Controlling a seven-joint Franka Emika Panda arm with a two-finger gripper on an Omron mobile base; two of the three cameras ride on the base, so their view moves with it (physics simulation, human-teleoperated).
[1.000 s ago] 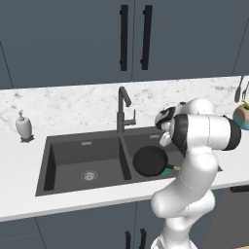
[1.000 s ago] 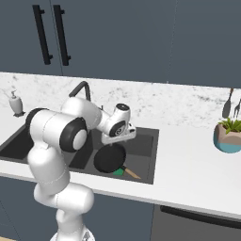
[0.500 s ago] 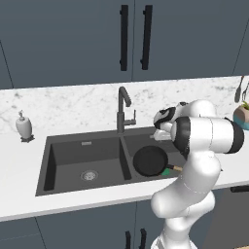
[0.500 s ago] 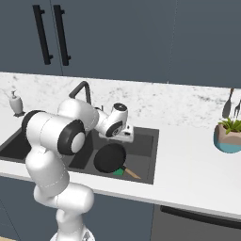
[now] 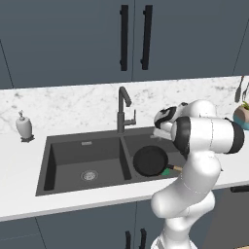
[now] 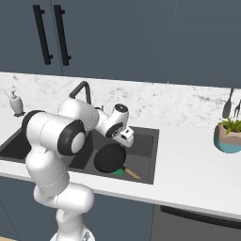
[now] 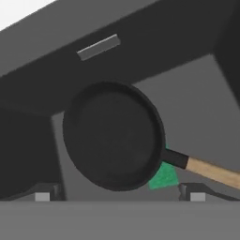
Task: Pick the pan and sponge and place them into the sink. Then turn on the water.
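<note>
the pan (image 5: 150,161) lay in the right basin of the sink (image 5: 68,146), tilted a little, its black round body leaning toward the divider between the basins; its handle (image 7: 211,171) ran dark at the neck and then pale wood, pointing toward the front right corner of the basin; the sponge (image 7: 163,176) sat under the pan where the handle began, only a green corner peeking out, so i could not tell how much of it touched the basin floor; the gripper (image 6: 126,137) hung above the right basin, over the pan and clear of it, its fingers spread wide with nothing between them; in the hand view the two dark fingertips (image 7: 42,195) stood far apart at the bottom, the pan seen between them below; the faucet (image 5: 123,110) rose thin and dark behind the divider, no stream coming from its spout; the left basin showed its round metal drain (image 5: 89,175); a white soap dispenser (image 5: 23,126) stood on the counter (image 6: 197,164) well to the left of the sink, and a potted plant (image 6: 228,136) in a teal pot well to the right; i could read no brand, label or writing on anything.
</note>
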